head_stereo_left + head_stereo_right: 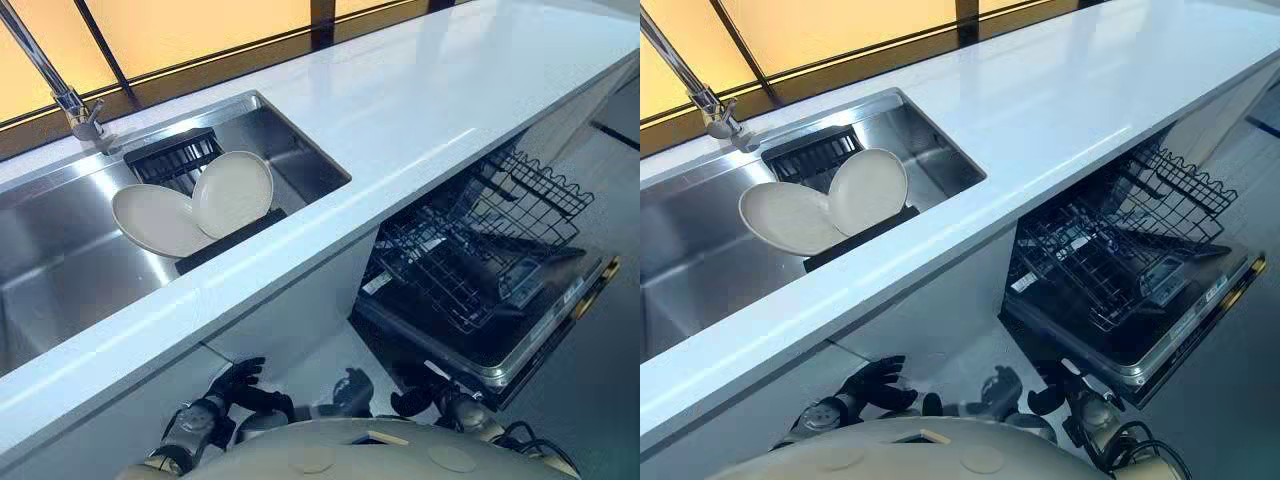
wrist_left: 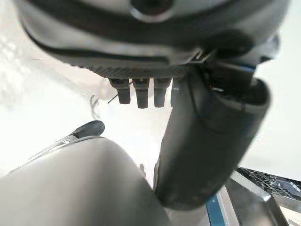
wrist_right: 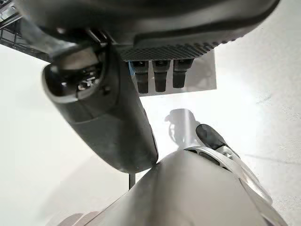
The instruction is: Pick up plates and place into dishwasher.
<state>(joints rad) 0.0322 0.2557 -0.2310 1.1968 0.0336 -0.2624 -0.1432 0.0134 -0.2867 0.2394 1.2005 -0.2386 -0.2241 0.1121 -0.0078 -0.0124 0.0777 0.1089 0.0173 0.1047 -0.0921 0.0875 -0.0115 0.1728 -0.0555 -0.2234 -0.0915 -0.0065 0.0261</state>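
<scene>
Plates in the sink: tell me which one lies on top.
The right-hand plate, nearer the dishwasher rack: its rim shows whole and covers part of the left-hand plate.

left plate [image 1: 150,222] plain cream | right plate [image 1: 235,190] plain cream | sink [image 1: 50,280] brushed silver | sink rack [image 1: 170,160] black, slatted | countertop [image 1: 450,100] glossy white | dishwasher rack [image 1: 470,250] black wire grid | window panes [image 1: 190,25] amber, dark bars

Below the countertop [image 1: 420,110], the left hand [image 1: 878,384] and right hand [image 1: 1048,396] are black, on ribbed silver-grey wrists [image 1: 195,425]. Each palm has a dotted pad; each thumb is thick, smooth and round-tipped. The pale, rounded torso shell [image 1: 380,455] bears two flat discs, with black cables [image 1: 535,445] beside it.
</scene>
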